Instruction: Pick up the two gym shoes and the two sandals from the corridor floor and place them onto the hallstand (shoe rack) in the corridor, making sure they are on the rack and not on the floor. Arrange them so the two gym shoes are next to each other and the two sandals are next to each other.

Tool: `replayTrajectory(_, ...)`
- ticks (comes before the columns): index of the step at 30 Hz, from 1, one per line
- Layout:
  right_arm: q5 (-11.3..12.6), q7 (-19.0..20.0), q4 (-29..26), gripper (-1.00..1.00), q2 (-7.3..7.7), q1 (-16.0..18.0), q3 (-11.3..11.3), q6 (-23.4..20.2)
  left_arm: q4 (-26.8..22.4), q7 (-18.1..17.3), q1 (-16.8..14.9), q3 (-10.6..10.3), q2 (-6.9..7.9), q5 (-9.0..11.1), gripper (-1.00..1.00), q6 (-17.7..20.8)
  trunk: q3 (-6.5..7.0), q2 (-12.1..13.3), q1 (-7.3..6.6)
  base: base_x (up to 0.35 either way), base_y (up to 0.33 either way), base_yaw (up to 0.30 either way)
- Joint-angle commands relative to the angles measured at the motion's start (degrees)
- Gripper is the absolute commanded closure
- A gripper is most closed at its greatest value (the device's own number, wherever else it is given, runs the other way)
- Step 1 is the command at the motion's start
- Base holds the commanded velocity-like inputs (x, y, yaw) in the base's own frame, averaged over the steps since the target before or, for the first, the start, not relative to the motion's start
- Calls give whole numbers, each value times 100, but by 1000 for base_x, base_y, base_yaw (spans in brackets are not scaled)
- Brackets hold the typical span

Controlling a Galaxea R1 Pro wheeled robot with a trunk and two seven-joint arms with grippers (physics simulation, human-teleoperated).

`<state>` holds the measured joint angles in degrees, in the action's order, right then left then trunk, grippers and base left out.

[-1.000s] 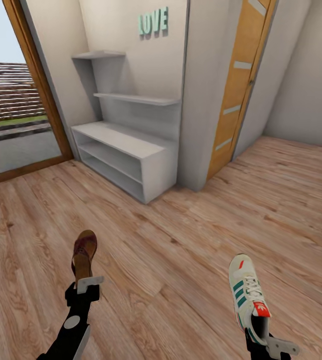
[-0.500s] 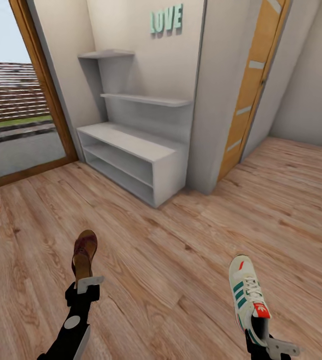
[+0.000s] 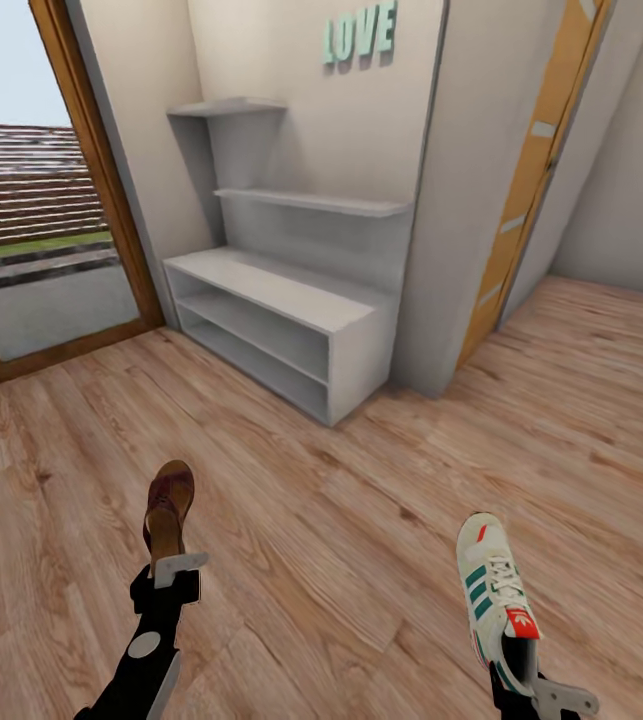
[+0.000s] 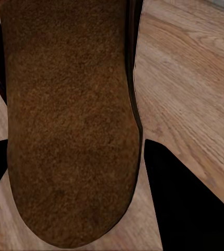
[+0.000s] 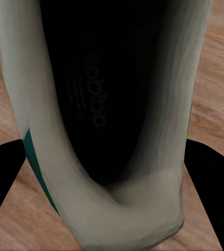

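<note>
We are carrying: our left gripper (image 3: 166,572) clamps a sandal (image 3: 168,508) by its heel, our right gripper (image 3: 521,672) a gym shoe (image 3: 494,585), both above the floor (image 3: 361,520). Next we must reach the rack (image 3: 291,320) ahead and set them on its bench top.

Teal "LOVE" letters (image 3: 360,35) hang on the wall beside a wood-framed glass door (image 3: 36,190), apparently overlooking a slatted fence.

My view turned left and closer: hallstand (image 3: 291,320) now nearer centre, larger; orange door (image 3: 531,190) shifted toward right edge.
</note>
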<state>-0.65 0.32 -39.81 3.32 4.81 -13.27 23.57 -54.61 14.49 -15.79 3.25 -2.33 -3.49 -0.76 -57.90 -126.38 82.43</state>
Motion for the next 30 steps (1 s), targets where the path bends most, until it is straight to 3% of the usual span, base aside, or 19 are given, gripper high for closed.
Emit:
replayTrajectory(1,-6,3,0,100,-2,2,-9,16,3,8,-3,9,-5,-56,100,-3,1,-1,1,233,279,0)
replayTrajectory(22,0,-10,75,100,-12,2,-9,41,8,9,-3,8,-5,-56,100,-3,116,-1,1,236,271,0)
replayTrajectory(26,3,-46,250,100,-27,2,-9,538,5,8,-3,4,-10,-56,100,-3,116,-1,1,237,269,0)
replayTrajectory(27,7,-50,366,100,-51,2,-9,1034,5,7,-2,3,-12,-56,100,-3,116,-1,1,237,269,0)
replayTrajectory(28,8,-43,404,100,-57,2,-11,1199,6,8,-2,5,-9,-56,100,-3,116,-1,1,237,269,0)
replayTrajectory(30,7,-36,429,100,-61,2,-13,1305,6,9,-1,5,-11,-56,100,-3,116,-1,1,237,269,0)
